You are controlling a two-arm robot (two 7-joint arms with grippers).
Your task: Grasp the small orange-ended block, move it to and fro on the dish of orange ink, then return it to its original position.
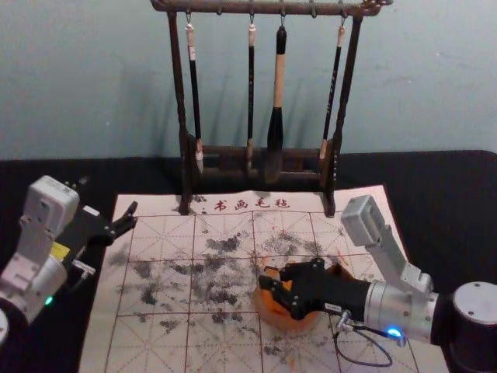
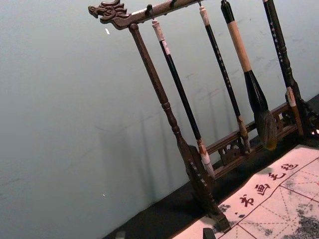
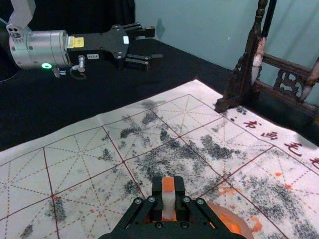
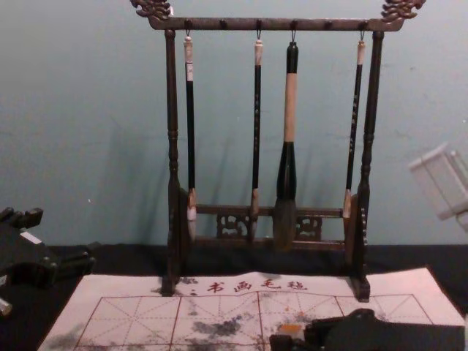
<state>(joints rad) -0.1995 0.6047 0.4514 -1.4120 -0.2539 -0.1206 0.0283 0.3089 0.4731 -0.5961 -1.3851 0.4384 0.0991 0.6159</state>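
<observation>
Four brushes (image 4: 287,161) are hanging from a dark rack (image 4: 314,25) that is standing on a stained mat (image 4: 135,316). At left, the left gripper (image 4: 64,236) is hovering, fingers apart; at lower right, the right gripper (image 4: 292,338) is holding the orange-ended block (image 4: 291,329).

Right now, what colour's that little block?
The block is orange and white, clearest in the right wrist view.

A calligraphy corner — hanging brushes (image 4: 290,110), ink-stained writing mat (image 1: 155,342).
</observation>
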